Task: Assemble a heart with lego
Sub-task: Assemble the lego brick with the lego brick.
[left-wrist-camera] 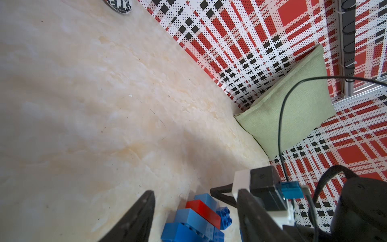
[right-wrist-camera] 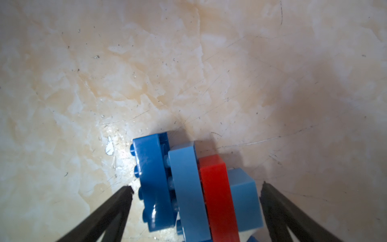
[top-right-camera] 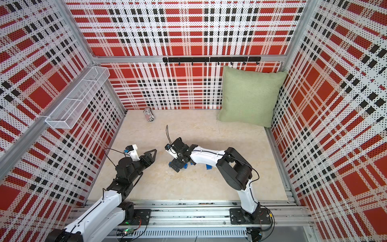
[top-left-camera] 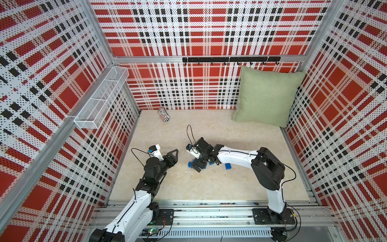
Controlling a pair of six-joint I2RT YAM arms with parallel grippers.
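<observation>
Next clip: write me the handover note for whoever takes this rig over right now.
Left tool: part open, empty, off to the side of the bricks.
Right tool: wide open, straddling the joined cluster of blue and red studded plastic bricks, with a gap on each side.
The cluster rests on the marble-look table, studs pointing sideways. A loose small blue square brick lies near it, by the right arm.
Done: at least four bricks joined.
Left: grip the cluster, add the loose bricks and finish the heart shape.
</observation>
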